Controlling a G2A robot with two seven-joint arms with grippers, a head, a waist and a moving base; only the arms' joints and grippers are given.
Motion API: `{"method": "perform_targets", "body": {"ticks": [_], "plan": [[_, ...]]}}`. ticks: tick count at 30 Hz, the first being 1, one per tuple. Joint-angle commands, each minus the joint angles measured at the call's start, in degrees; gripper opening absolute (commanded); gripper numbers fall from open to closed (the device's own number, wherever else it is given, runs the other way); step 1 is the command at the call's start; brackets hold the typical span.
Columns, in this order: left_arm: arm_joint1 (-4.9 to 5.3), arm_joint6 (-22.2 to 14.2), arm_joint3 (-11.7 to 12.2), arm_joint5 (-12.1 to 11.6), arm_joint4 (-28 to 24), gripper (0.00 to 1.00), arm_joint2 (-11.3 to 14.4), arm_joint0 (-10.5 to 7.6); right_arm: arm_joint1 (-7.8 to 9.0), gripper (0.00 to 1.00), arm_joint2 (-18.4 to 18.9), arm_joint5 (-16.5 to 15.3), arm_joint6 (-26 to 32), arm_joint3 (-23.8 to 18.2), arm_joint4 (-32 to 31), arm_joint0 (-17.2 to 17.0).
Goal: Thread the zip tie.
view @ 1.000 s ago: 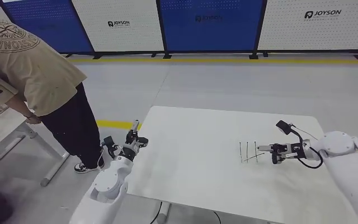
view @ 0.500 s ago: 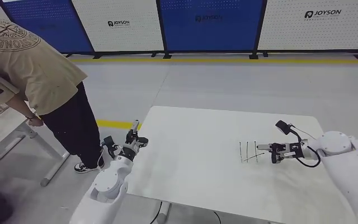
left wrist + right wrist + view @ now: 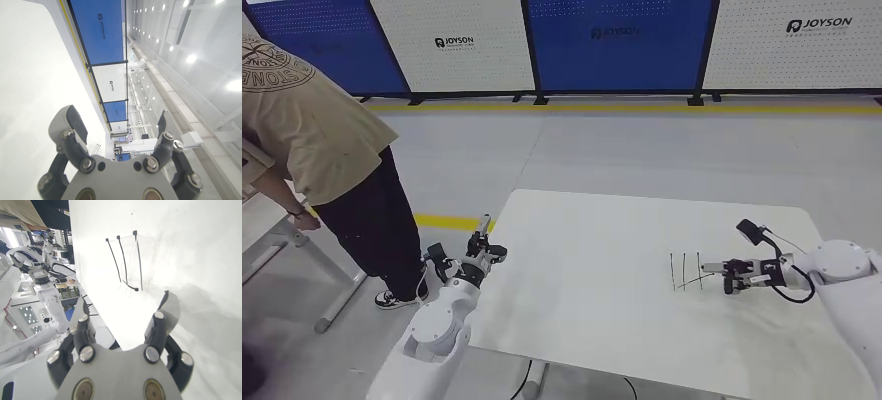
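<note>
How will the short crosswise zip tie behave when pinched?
Probably bendy: the short zip tie curves along its length. Likely hard to pinch, lying thin and flat on the table. Probably light, so the right gripper may nudge it aside.

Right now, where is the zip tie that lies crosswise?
On the right side of the white table in the top view, the crosswise zip tie lies at the tail ends of three parallel zip ties, just ahead of the open right gripper.

Top camera looks down on the table (image 3: 582, 270); wrist cameras skim it; all share the zip ties (image 3: 122, 260).
</note>
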Motion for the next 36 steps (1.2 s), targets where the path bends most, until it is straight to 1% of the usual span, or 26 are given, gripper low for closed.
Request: {"method": "perform_targets", "body": {"ticks": [1,8,12,15,21,22,23,25,27,36], "plan": [[0.00,0.0,0.0,0.0,0.0,1.00,0.0,0.00,-0.06,0.47,0.0,0.2,0.1,0.4,0.0,0.1],[0.00,0.0,0.0,0.0,0.0,1.00,0.0,0.00,-0.51,0.48,-0.3,0.9,0.1,1.9,-0.1,0.6],[0.00,0.0,0.0,0.0,0.0,1.00,0.0,0.00,-0.91,0.45,-0.5,1.3,0.0,2.9,0.1,1.1],[0.00,0.0,0.0,0.0,0.0,1.00,0.0,0.00,-1.36,0.42,-0.8,2.0,0.2,3.9,0.3,1.7],[0.00,0.0,0.0,0.0,0.0,1.00,0.0,0.00,-2.62,0.41,-2.0,3.8,-0.4,5.9,-0.3,2.7],[0.00,0.0,0.0,0.0,0.0,1.00,0.0,0.00,-2.82,0.41,-2.2,3.9,-0.6,6.2,-0.4,2.9],[0.00,0.0,0.0,0.0,0.0,1.00,0.0,0.00,-3.07,0.38,-2.4,4.0,-0.6,6.7,-0.4,3.0],[0.00,0.0,0.0,0.0,0.0,1.00,0.0,0.00,-3.44,0.38,-2.7,4.1,-0.8,7.5,-0.5,3.4],[0.00,0.0,0.0,0.0,0.0,1.00,0.0,0.00,-3.85,0.33,-2.9,4.2,-0.9,8.4,-0.6,3.7],[0.00,0.0,0.0,0.0,0.0,1.00,0.0,0.00,-5.09,0.31,-3.3,3.9,-1.0,12.0,-0.6,5.1]]}}
